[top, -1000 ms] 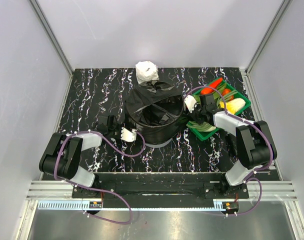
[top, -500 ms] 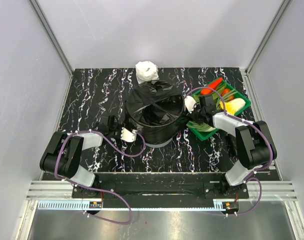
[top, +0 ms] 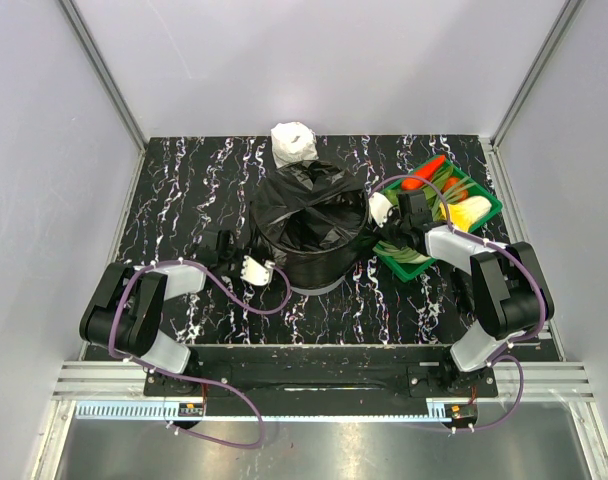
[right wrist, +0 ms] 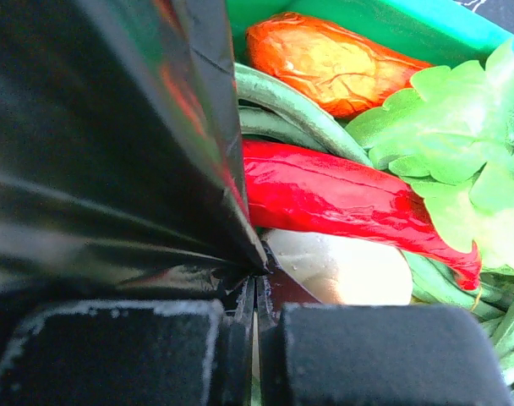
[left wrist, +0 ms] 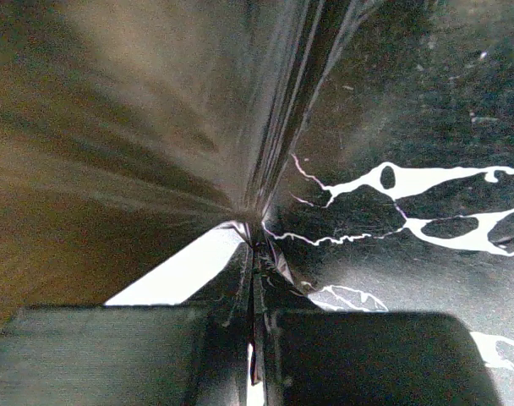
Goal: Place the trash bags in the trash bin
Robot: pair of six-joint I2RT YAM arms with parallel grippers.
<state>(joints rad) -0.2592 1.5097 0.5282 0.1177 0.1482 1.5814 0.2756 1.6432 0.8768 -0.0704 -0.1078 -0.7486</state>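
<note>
The left gripper is pressed together on a fold of the bag. The black film is drawn taut and fans away from the pinch. To the right of the pinch, in the left wrist view, the black, white-veined counter is seen. In the top view this gripper is held low, just left of the bin.

The right gripper is likewise shut on a fold of the bag, and glossy film fills the left half of its wrist view. Beyond the pinch, a red pepper, green beans, an orange vegetable and a leaf are seen lying in the green basket. This gripper is held over the near-left part of the basket, just right of the bin.

The bin stands at mid counter between the two arms. Its mouth and sides are covered by the bag, and only a grey strip at its foot is left showing. Folds of film cross the opening. A white roll lies just behind the bin. The basket stands at the right, close beside the bin.
</note>
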